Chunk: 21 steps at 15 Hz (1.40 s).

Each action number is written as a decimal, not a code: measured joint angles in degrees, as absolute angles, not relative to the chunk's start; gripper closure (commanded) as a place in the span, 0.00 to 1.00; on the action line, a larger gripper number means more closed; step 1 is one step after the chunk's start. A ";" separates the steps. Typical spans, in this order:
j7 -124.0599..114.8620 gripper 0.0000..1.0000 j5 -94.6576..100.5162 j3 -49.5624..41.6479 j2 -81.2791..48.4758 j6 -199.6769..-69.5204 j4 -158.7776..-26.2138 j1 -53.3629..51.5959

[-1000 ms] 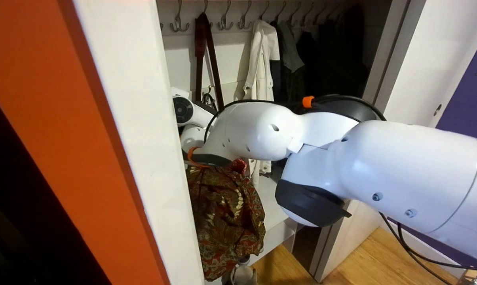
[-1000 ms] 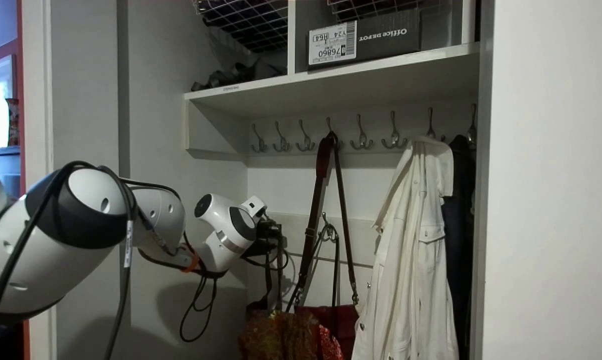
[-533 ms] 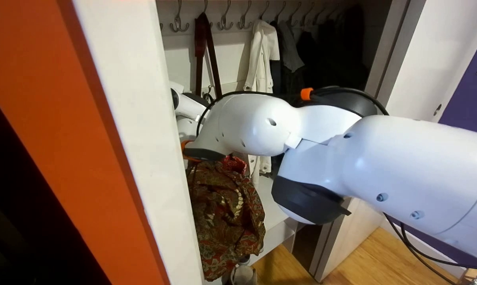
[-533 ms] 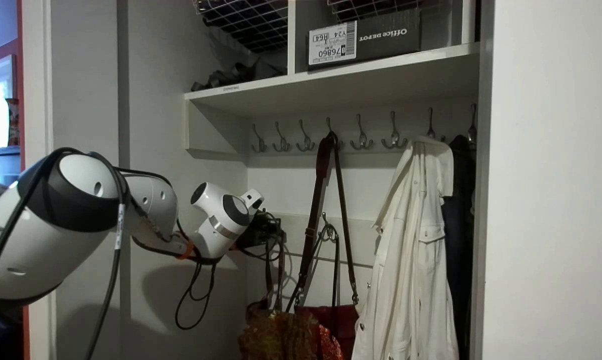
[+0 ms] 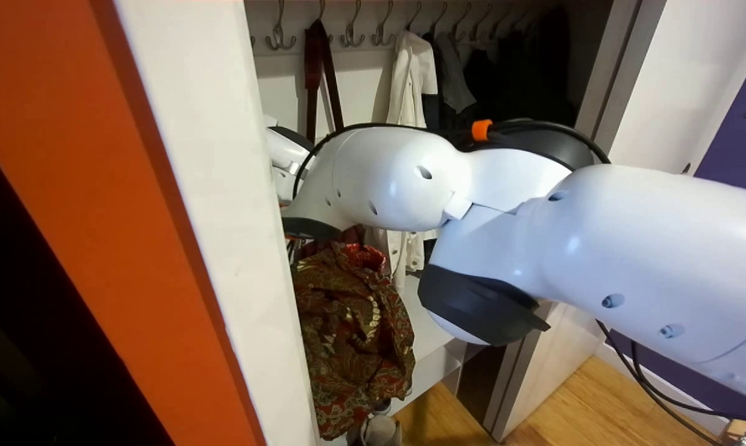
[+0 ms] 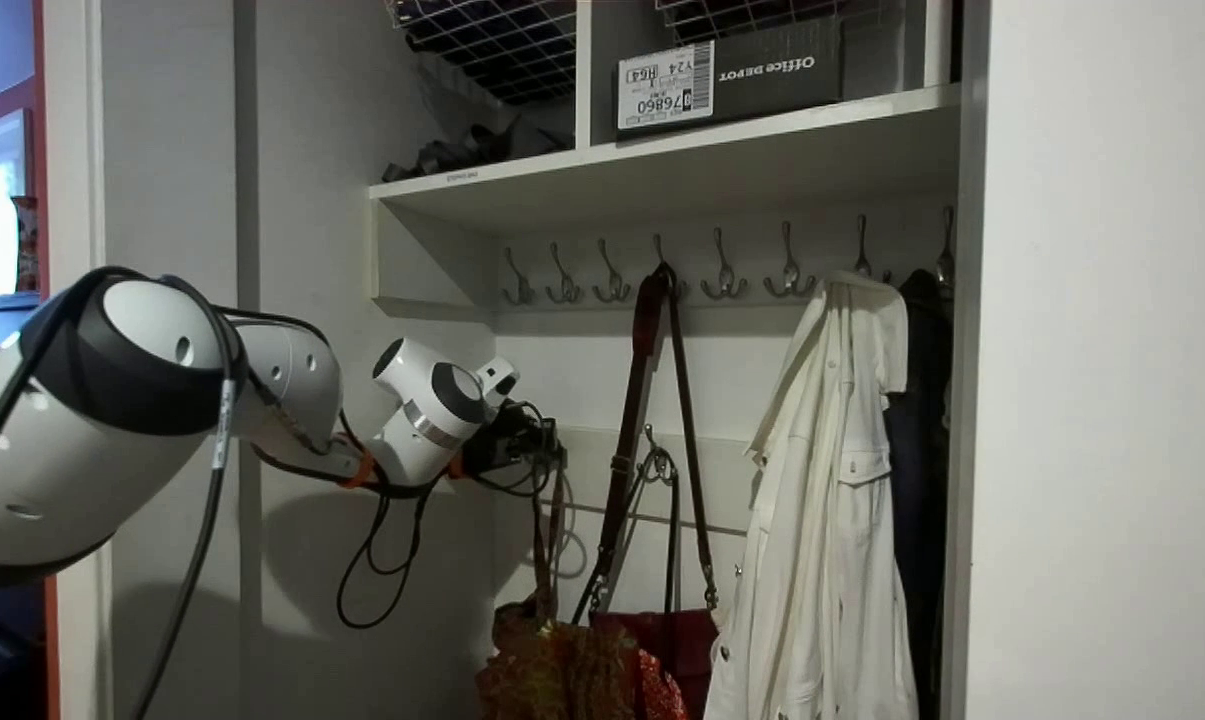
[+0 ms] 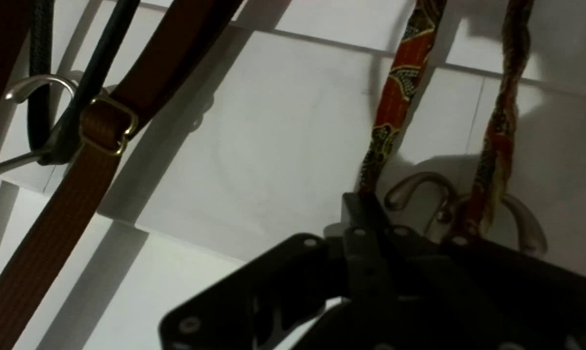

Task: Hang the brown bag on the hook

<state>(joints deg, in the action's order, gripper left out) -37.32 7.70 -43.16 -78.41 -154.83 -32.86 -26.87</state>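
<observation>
The brown bag (image 5: 354, 334), mottled brown and red with a red mouth, rests slumped over the white bench in an exterior view; its top (image 6: 557, 665) shows low in an exterior view. Its thin patterned straps (image 7: 403, 78) run to my gripper (image 7: 365, 197) in the wrist view. The gripper (image 6: 548, 438) is shut with one strap pinched at its fingertips. The second strap length (image 7: 498, 131) passes in front of a metal hook (image 7: 398, 196) and ends behind the finger linkage. That hook is just beside the fingertips. I cannot tell whether the strap touches it.
A dark red handbag (image 6: 687, 640) hangs close beside the bag by a long strap (image 6: 648, 320). A lower hook (image 6: 652, 455) carries a black strap. A white garment (image 6: 812, 520) hangs beside them. A row of upper hooks (image 6: 564, 290) runs under the shelf (image 6: 682, 150).
The arm and gripper have moved upward and slightly left in an exterior view. The bag's straps are drawn straighter and longer. The bag's body has barely moved.
</observation>
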 measured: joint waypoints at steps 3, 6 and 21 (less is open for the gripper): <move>-35.57 1.00 7.69 -42.00 -76.50 -149.32 -33.05 -27.75; -34.20 1.00 7.69 -41.55 -74.82 -145.59 -33.66 -28.58; -27.82 1.00 8.38 -41.17 -66.78 -147.47 -45.25 -33.35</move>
<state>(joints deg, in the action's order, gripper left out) -27.82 8.38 -41.17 -66.78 -147.47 -45.25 -33.35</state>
